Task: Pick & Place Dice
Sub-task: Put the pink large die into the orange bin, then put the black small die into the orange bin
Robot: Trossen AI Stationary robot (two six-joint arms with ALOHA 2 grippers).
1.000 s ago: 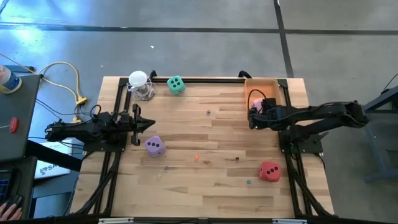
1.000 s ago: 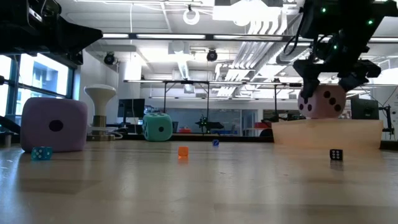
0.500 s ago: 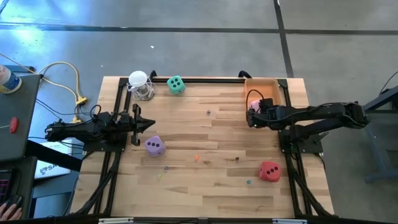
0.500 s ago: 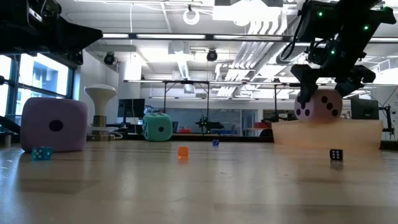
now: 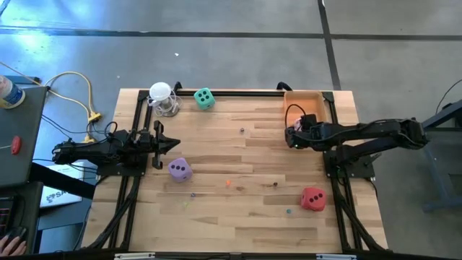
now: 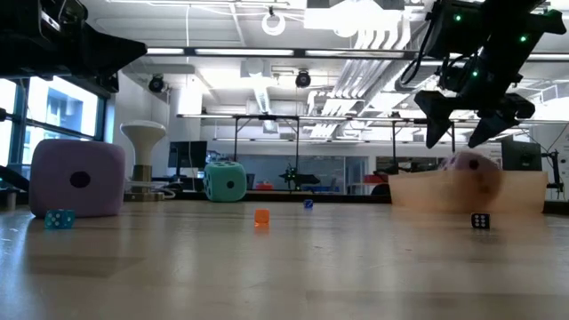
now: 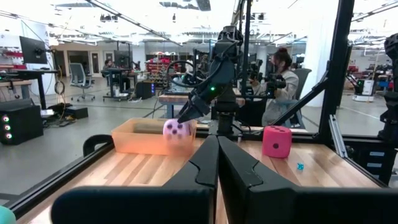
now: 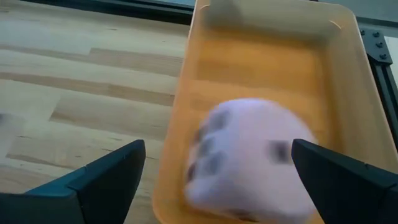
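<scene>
Your pink die (image 8: 252,158) shows blurred inside the orange tray (image 8: 336,68) at the table's far right corner, free of the spread fingers of the right tool (image 6: 462,133) above it; dark pips show on its side. Your mint green die (image 5: 204,98) sits along the far edge of the table (image 5: 238,217), four pips up. Your purple die (image 5: 180,169) rests on the left half of the table, three pips up. Your red die (image 5: 312,198) lies near the right front, two pips up, well apart from the others.
</scene>
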